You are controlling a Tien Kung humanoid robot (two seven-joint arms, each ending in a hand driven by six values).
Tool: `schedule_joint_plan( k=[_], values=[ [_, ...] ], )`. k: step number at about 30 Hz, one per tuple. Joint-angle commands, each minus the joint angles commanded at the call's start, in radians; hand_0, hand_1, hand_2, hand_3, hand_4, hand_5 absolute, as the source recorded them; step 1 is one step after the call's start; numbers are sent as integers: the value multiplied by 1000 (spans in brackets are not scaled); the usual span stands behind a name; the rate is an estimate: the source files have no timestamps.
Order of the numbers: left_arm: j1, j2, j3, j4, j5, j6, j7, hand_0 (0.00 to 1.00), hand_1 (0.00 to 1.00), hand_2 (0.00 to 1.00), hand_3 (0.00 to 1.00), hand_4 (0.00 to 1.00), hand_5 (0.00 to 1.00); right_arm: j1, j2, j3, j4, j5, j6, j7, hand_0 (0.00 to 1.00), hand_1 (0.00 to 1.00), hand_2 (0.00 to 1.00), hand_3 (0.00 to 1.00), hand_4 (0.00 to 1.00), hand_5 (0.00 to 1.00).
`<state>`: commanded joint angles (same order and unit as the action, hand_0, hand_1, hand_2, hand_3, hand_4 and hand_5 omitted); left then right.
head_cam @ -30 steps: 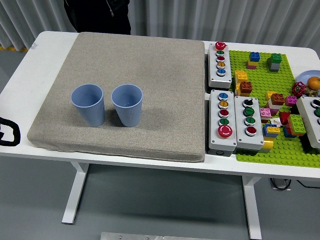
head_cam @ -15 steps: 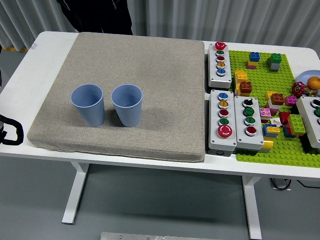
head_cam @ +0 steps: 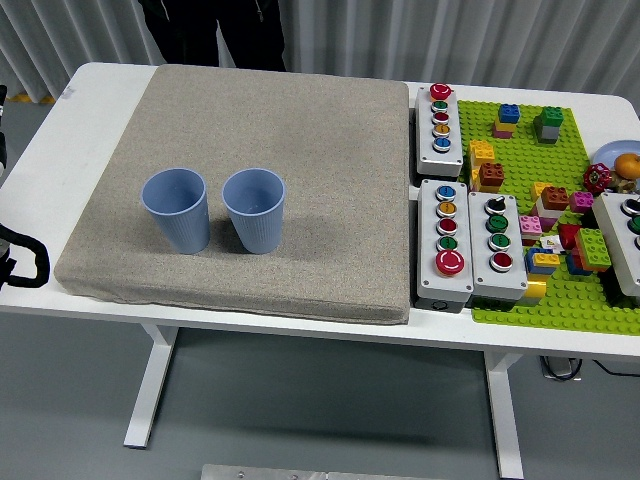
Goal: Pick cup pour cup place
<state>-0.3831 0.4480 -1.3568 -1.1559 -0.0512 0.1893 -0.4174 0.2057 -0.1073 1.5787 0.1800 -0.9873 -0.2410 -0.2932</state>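
Observation:
Two blue cups stand upright side by side on a grey-beige mat (head_cam: 300,130). The left cup (head_cam: 177,209) and the right cup (head_cam: 254,209) are a small gap apart, both near the mat's front left. I cannot see inside them well enough to tell their contents. My left hand (head_cam: 18,262) shows only as a black part at the picture's left edge, well to the left of the cups and apart from them. My right hand is out of view.
To the right of the mat lie three grey button boxes (head_cam: 445,240) and a green baseplate (head_cam: 560,300) with several coloured bricks. A fourth button box (head_cam: 625,240) sits at the right edge. A person in dark clothes (head_cam: 215,30) stands at the far side.
The black part of my left hand at the left edge has shifted slightly. The person at the far side has moved to the right. The cups have not moved.

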Motion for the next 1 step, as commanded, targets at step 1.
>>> schedule_joint_plan(
  k=[1],
  values=[
    [-2, 3, 1, -2, -1, 0, 0, 809, 796, 885, 888, 750, 998, 0, 2, 2, 0, 1, -1, -1, 705, 633, 584, 572, 2, 81]
  ],
)
